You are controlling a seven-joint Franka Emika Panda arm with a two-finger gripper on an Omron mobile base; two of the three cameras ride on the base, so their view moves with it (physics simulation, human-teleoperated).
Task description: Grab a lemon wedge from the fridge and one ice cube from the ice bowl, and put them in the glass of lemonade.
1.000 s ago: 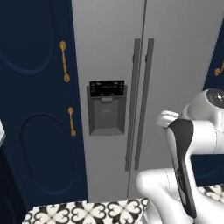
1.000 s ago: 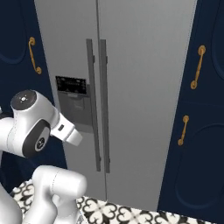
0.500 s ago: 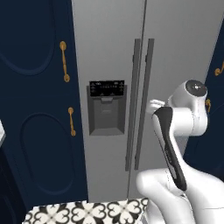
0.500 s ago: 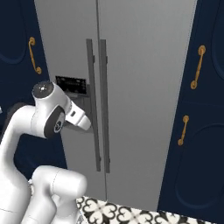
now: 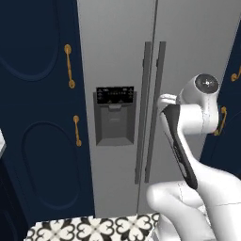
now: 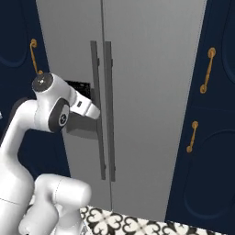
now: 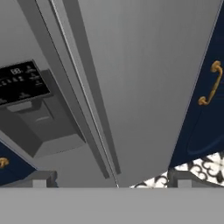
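Observation:
The tall grey steel fridge [image 5: 117, 47] [image 6: 156, 92] [image 7: 144, 65] fills the middle, both doors shut. Its two dark vertical bar handles [image 5: 147, 113] [image 6: 102, 110] meet at the centre seam. The black dispenser recess [image 5: 114, 115] [image 7: 30, 109] sits in the left door. My arm is raised with the hand [image 6: 89, 109] just in front of the left door's handle, apart from it. My gripper [image 7: 111, 180] is open, its fingertips [image 7: 39, 179] wide apart with nothing between them. The lemon wedge, ice cube, ice bowl and glass of lemonade are out of view.
Navy cabinets [image 5: 42, 94] [image 6: 215, 137] with brass handles [image 5: 69, 66] [image 6: 207, 71] flank the fridge on both sides. Black-and-white patterned floor tiles [image 5: 94, 228] [image 6: 124, 222] lie at the fridge's foot. My own white arm [image 5: 188, 155] takes up the lower right of the left base view.
My arm has lifted and reached forward, bringing the hand up close to the fridge's centre handles. The fridge doors have stayed shut and the jaws have stayed wide.

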